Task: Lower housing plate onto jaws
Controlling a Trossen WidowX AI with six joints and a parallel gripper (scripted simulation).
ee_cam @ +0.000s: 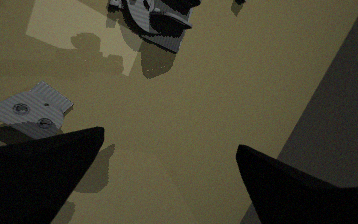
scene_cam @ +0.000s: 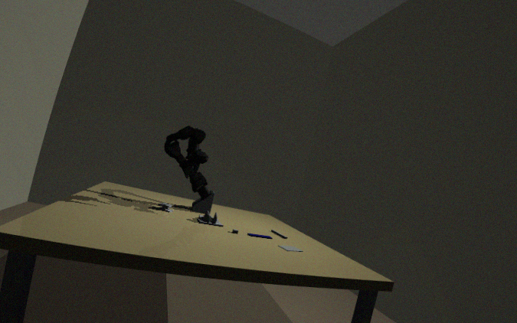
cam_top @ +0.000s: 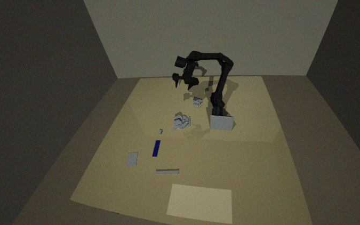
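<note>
The grey housing plate point(cam_top: 197, 101) point(scene_cam: 165, 207) point(ee_cam: 32, 110), with round holes, lies on the table behind the jaw assembly, away from it. It looks propped or slightly raised on one side. The grey jaw base point(cam_top: 177, 126) point(ee_cam: 169, 44) stands nearer the table's middle with the jaws point(scene_cam: 211, 218) on it, pointed parts standing up. Its stubs are too small to tell. My gripper point(cam_top: 182, 87) point(ee_cam: 172, 142) is open and empty, high above the table, pointing down. In the wrist view the housing plate is beyond the left finger, which partly hides its lower edge.
In front of the jaw base lie a small grey block point(cam_top: 160, 131) point(scene_cam: 234, 231), a blue strip point(cam_top: 156, 148) point(scene_cam: 259, 236), a flat grey plate point(cam_top: 132, 159) point(scene_cam: 291, 248) and a grey bar point(cam_top: 167, 171) point(scene_cam: 279, 234). A grey box point(cam_top: 222, 122) stands by the arm's foot.
</note>
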